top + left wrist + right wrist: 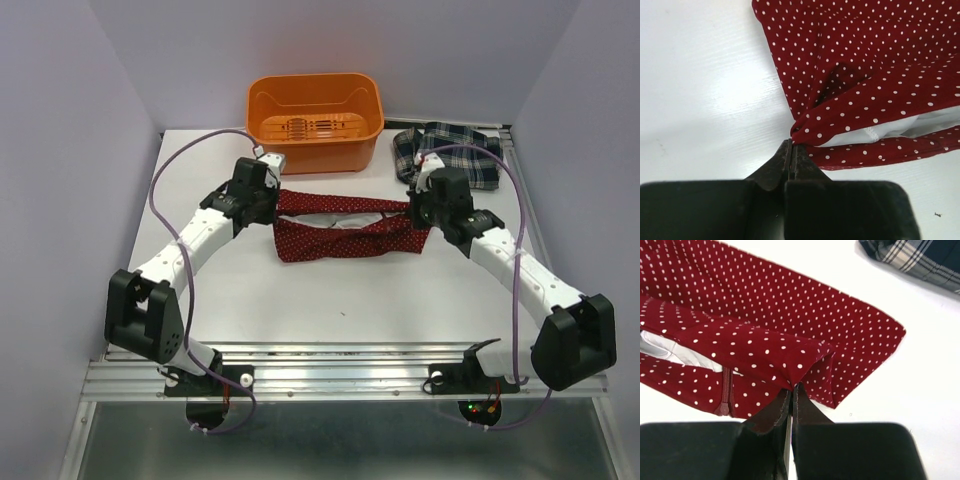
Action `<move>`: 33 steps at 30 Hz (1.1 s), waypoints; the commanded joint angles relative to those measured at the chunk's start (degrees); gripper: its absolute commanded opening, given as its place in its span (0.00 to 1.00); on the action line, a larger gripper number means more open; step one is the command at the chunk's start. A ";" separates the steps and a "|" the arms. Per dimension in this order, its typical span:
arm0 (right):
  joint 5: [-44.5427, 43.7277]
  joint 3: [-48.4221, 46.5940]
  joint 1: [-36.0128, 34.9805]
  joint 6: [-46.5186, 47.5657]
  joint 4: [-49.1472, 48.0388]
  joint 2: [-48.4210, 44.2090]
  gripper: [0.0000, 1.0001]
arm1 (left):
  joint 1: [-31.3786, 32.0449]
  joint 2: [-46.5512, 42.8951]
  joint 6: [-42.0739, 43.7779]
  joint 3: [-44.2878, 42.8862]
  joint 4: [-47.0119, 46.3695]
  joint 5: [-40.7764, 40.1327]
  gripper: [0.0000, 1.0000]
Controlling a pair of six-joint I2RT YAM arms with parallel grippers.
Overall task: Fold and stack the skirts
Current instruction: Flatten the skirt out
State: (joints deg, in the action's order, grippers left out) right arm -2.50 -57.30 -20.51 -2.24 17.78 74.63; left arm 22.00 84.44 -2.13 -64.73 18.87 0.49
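Presently, left tool (791,143) and right tool (792,388) pinch the dark red dotted cloth skirt (340,240) at its ends; orange plastic bin (320,155) near behind.

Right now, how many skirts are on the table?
2. The red dotted skirt lies mid-table, its ends pinched by the left fingers and right fingers. The plaid skirt sits crumpled at the far right, beside the orange bin. No others show; none seems hidden.

Stretched well forward, the left gripper (791,144) and right gripper (792,388) each pinch the red skirt (865,75) tight at their fingertips.
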 commanded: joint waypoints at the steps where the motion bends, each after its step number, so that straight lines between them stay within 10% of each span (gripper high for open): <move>1: -4.44 -6.76 1.97 1.54 -0.20 -1.95 0.01 | -1.43 -6.74 5.46 -8.12 0.64 -4.71 0.00; 10: -6.90 -28.63 1.97 5.31 3.22 0.17 0.01 | -1.43 -11.74 10.74 -23.95 2.14 -13.92 0.00; 33: 5.48 -42.80 1.97 8.75 34.85 -15.92 0.01 | -1.78 -44.19 7.32 -10.59 11.79 4.77 0.00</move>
State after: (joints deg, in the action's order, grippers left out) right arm 7.07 -95.29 -20.56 5.08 44.64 60.71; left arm 22.39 42.92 4.71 -75.48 27.31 8.27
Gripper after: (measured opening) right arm 0.034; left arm 0.026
